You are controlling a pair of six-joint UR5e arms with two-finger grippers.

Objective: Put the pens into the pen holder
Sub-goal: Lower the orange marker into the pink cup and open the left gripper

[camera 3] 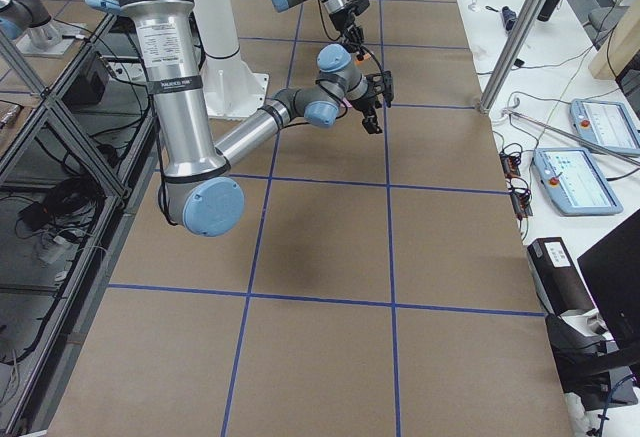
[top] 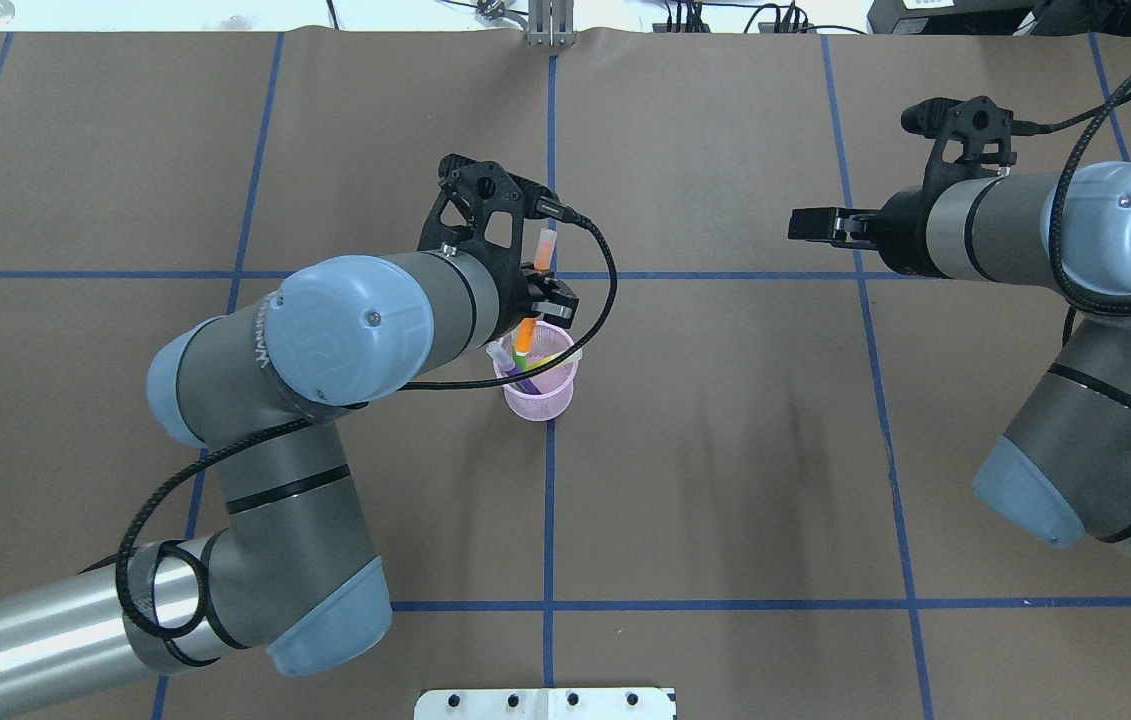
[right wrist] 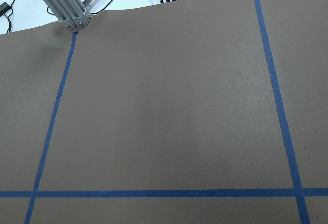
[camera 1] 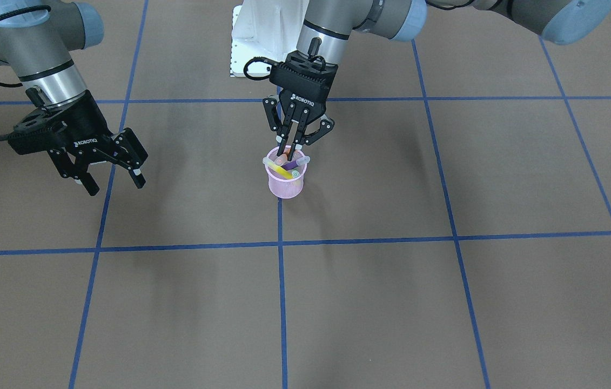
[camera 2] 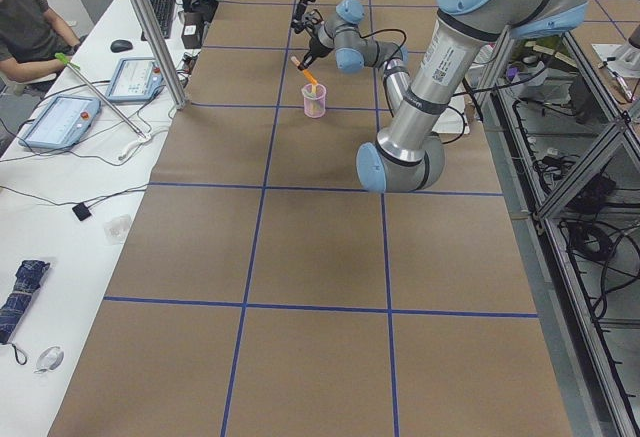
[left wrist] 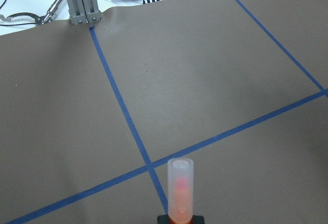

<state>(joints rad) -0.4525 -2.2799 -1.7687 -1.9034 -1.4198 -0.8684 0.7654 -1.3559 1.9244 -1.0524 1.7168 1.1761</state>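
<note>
Setting: robotics laboratory. Evidence: counter [camera 2: 320,247] papered brown and gridded in blue tape [camera 2: 300,186]; grey jointed robot arms [top: 325,330]; aluminium frame posts [camera 2: 152,32]. White side desk [camera 2: 60,237] carries teach pendants [camera 2: 58,120] and cabling, with a seated person [camera 2: 25,12] alongside.

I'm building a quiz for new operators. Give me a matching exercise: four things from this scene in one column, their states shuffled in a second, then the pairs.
1. orange pen
2. yellow pen
3. right hand
4. pen holder

a. open, holding nothing
b. standing on a blue tape line
c. lying slanted inside the pen holder
d. gripped by the left hand

Pairs: 1-d, 2-c, 3-a, 4-b.
</note>
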